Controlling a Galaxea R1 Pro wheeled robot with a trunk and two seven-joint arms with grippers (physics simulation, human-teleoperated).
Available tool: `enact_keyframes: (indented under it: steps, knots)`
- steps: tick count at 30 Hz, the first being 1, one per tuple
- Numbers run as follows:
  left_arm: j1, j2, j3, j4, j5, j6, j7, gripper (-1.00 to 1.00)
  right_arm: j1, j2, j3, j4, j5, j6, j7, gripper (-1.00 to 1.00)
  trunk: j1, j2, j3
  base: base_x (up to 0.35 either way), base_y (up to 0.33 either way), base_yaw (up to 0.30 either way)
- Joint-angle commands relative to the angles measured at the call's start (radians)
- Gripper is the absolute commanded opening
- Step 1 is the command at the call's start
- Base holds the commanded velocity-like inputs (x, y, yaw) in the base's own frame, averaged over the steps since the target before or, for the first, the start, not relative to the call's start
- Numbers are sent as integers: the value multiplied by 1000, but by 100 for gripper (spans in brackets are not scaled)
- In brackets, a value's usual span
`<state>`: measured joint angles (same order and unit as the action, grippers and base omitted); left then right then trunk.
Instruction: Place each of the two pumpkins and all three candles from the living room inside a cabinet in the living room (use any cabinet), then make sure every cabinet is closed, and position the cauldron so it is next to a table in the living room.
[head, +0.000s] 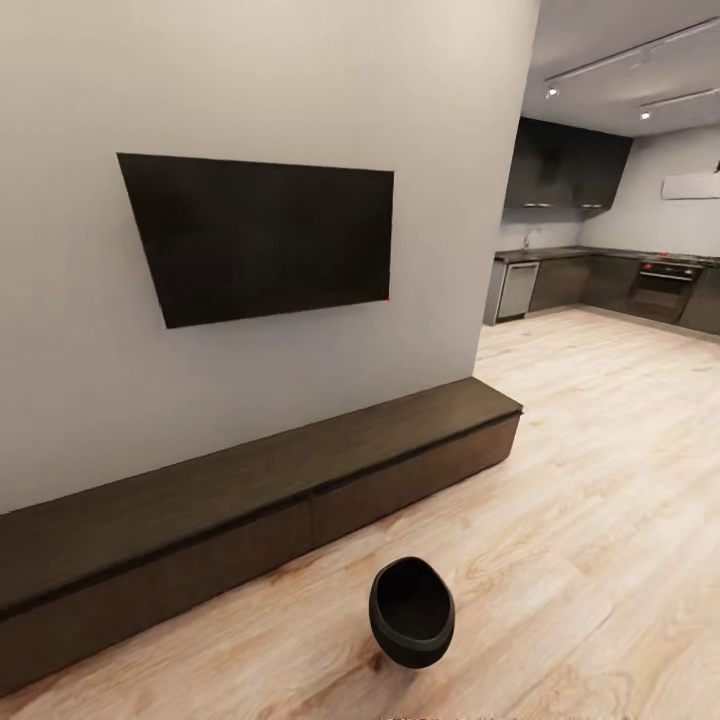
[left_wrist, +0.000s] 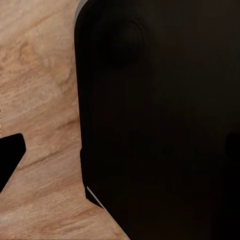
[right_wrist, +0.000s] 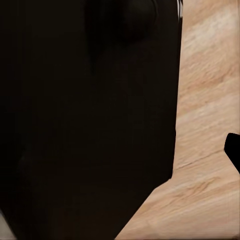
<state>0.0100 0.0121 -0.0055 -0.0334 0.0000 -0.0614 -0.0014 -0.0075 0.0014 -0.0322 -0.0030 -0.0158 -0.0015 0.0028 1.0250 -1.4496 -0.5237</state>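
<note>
Pale wood-plank flooring (head: 600, 480) runs from underfoot all the way back into the open kitchen. Nearest, a little right of centre on the floor, stands the black cauldron (head: 411, 611), mouth up and tipped slightly, with bare floor all around it, just in front of the cabinet but not touching it. Behind it the long, low, dark brown cabinet (head: 250, 500) runs along the foot of the grey wall (head: 250, 80), from the near left to the wall's far right corner; its fronts sit flush and shut, its top bare. Above it a dark television (head: 265, 235) hangs on the wall. Far right, the kitchen shows dark grey units (head: 570, 165) and an oven (head: 662, 290). In both wrist views a dark robot body blocks most of the sight above the floor; whether either gripper's fingers are apart or together I cannot tell.
</note>
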Motion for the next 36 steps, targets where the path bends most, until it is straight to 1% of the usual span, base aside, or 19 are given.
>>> enact_keyframes:
  steps: [1, 5, 11, 18, 26, 29, 33, 36]
  knots:
    - [1, 0, -1, -2, 0, -1, 0, 100, 0, 0, -3, 0, -2, 0, 0, 100, 0, 0, -1, 0, -9, -267]
    - [1, 0, -1, -2, 0, -1, 0, 100, 0, 0, -2, 0, -16, 0, 0, 100, 0, 0, -4, 0, -3, -267]
    - [1, 0, -1, -2, 0, -1, -1, 100, 0, 0, -1, 0, -22, -1, 0, 100, 0, 0, -8, 20, 0, -267]
    - [1, 0, -1, -3, 0, -1, 0, 100, 0, -1, -2, -1, -25, -1, -11, 100, 0, 0, -13, 206, 0, -235]
    - [1, -3, 0, -3, 0, -2, 0, 100, 0, -1, -1, -4, -24, -2, -12, 100, 0, 0, -15, 124, -74, -34]
    - [1, -17, 0, -3, 0, -2, 3, 100, 0, 0, 0, -5, -24, -3, -12, 100, 0, 0, -15, 47, -58, -2]
    - [1, -23, -1, -3, 0, -2, 7, 100, 0, 0, 0, -5, -24, -7, -12, 100, 0, 0, -15, -1, -146, 15]
    - [1, -25, -1, -3, 0, -2, 7, 100, 0, 0, 2, -5, -21, -38, -10, 100, 0, 0, -15, -1, -185, 164]
